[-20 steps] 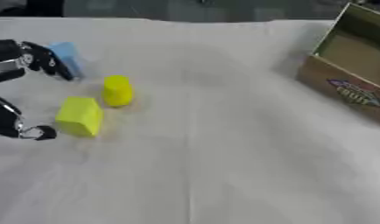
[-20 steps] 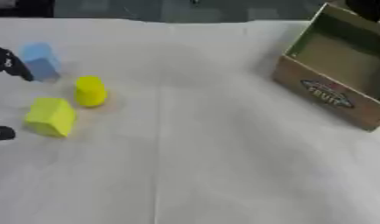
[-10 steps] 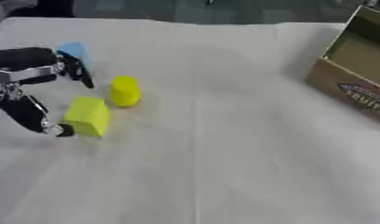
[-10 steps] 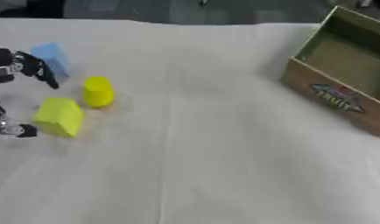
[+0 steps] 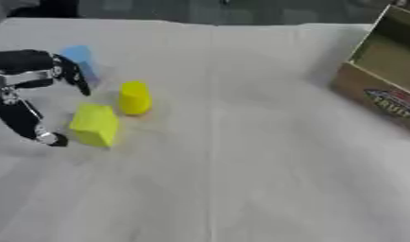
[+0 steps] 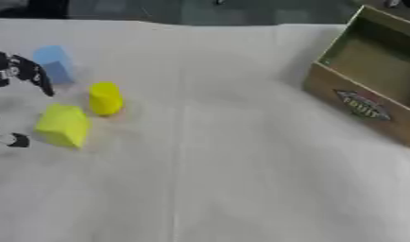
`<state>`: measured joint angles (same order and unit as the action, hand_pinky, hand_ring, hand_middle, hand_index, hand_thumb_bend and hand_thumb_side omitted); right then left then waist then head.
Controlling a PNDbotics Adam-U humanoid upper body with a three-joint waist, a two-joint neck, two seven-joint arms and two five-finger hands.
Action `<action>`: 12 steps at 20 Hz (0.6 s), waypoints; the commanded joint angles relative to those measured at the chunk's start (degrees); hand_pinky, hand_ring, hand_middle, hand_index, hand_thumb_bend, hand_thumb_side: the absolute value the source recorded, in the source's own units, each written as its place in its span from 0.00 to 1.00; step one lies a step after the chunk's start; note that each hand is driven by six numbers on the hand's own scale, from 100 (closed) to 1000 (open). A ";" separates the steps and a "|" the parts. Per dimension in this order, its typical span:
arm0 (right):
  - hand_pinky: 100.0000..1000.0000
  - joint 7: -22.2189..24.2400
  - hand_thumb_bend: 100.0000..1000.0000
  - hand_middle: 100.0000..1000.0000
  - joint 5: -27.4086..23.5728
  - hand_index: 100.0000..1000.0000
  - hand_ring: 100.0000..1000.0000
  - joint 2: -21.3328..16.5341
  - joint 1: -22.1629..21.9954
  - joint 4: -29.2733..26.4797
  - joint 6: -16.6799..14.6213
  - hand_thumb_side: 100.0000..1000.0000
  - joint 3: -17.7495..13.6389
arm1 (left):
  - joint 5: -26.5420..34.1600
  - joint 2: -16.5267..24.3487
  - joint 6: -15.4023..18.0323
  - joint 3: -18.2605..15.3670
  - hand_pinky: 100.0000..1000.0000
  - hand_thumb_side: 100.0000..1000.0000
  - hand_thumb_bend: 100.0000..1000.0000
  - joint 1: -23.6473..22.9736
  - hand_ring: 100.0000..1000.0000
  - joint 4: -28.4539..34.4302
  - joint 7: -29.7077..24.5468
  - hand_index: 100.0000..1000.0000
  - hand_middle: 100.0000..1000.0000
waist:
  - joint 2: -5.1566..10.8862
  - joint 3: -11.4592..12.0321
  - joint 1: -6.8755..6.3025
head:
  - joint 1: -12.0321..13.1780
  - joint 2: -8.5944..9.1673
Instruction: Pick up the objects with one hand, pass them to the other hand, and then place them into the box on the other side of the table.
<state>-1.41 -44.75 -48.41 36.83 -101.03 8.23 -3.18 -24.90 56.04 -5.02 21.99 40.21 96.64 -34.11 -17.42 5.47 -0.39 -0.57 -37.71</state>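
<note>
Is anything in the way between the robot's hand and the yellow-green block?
Nothing visible is. The left hand is spread open right beside the yellow-green block, one fingertip at its left edge. The yellow cylinder and blue block stand on the block's far side, not between them.

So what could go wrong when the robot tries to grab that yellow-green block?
The left hand is open beside the yellow-green block, with the yellow cylinder and blue block close by. Closing in, its fingers might knock either one away. Also, the box sits far across the table, so a shaky handover could drop the block.
</note>
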 commanded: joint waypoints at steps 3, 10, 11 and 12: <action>0.98 -0.71 0.07 0.75 -0.72 0.91 0.82 -2.67 0.65 -1.12 -0.32 0.46 -1.49 | 2.06 0.48 1.10 -1.71 0.84 0.00 0.67 1.44 0.79 -2.88 1.06 0.74 0.71 | -0.03 -0.10 -0.62 | -0.36 0.03; 0.98 -3.44 0.04 0.76 -4.32 0.91 0.82 -5.19 0.11 -0.79 -2.41 0.46 -4.75 | 4.08 0.46 1.51 -1.99 0.84 0.00 0.68 1.46 0.79 -4.38 -0.41 0.75 0.71 | -0.30 -0.27 -0.52 | 0.41 -0.54; 0.98 -3.98 0.04 0.76 -4.88 0.91 0.82 -5.67 0.16 -0.63 -2.79 0.46 -5.24 | 4.23 0.56 1.48 -2.12 0.84 0.00 0.69 1.42 0.79 -4.36 -0.76 0.75 0.71 | -0.29 -0.28 -0.51 | 0.47 -0.67; 0.98 -4.52 0.04 0.76 -5.41 0.91 0.82 -6.18 0.20 -0.39 -3.14 0.46 -5.69 | 4.29 0.65 1.43 -2.26 0.84 0.00 0.69 1.37 0.80 -4.31 -1.13 0.75 0.71 | -0.28 -0.29 -0.49 | 0.50 -0.78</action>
<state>-5.22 -49.27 -51.53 36.28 -100.98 5.57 -7.45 -20.98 55.00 -3.61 21.00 40.87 92.05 -34.76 -18.04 5.24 -0.39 -0.31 -38.27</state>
